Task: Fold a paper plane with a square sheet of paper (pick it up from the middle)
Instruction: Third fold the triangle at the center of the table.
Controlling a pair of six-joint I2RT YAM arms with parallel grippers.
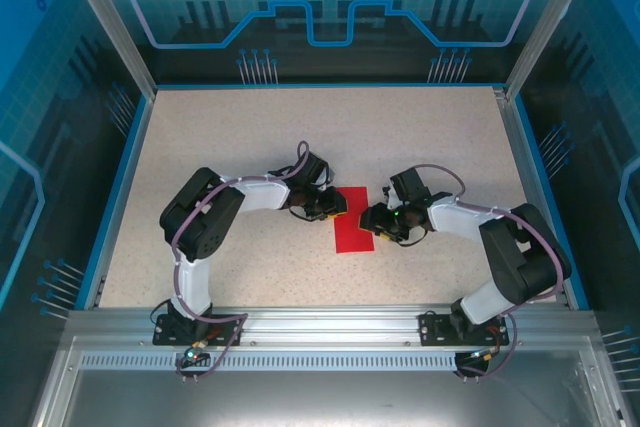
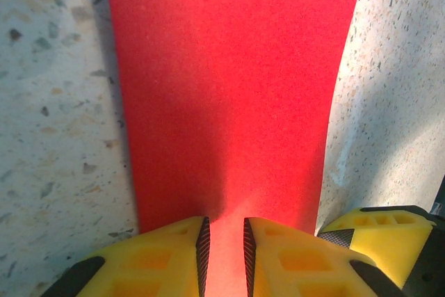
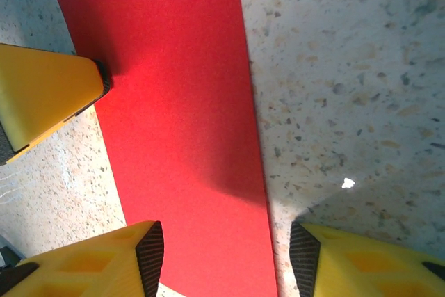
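The square sheet of paper (image 1: 352,219) lies flat on the table as a bright red rectangle, folded in half. A thin white edge peeks out at its far end in the left wrist view. My left gripper (image 1: 338,205) is at the paper's left edge, and my right gripper (image 1: 372,219) is at its right edge. The left gripper (image 2: 222,236) has its jaws a narrow gap apart, tips down on the paper (image 2: 229,102). One left fingertip (image 3: 97,81) touches the paper (image 3: 181,102). The right gripper (image 3: 226,250) is open, one jaw over the paper's edge and the other over bare table.
The speckled tabletop (image 1: 250,137) has a blue rim, with a metal rail (image 1: 320,322) at the near edge. A yellow finger of the right gripper (image 2: 375,231) sits close beside the left gripper's own.
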